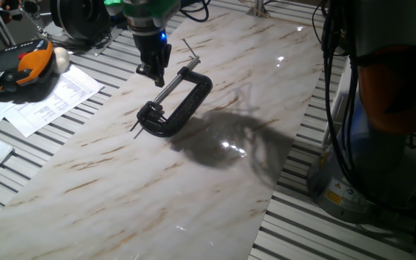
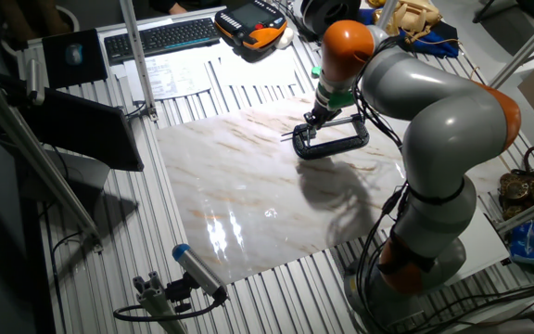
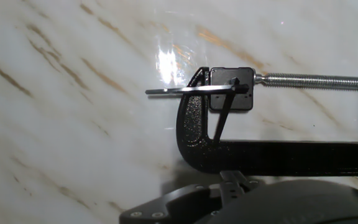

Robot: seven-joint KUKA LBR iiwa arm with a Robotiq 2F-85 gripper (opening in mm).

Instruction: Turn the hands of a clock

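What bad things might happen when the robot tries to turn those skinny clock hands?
The hands look very thin, so a hard push might bend them. The gripper hangs close by the clamp; a bump might slide the clamp and its little clock across the smooth table.

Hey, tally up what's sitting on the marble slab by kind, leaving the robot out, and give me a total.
Black C-clamp: 1
Small black square clock body, held in the clamp's jaw: 1
Thin clock hands on that body, one long and one short: 2
Total: 4
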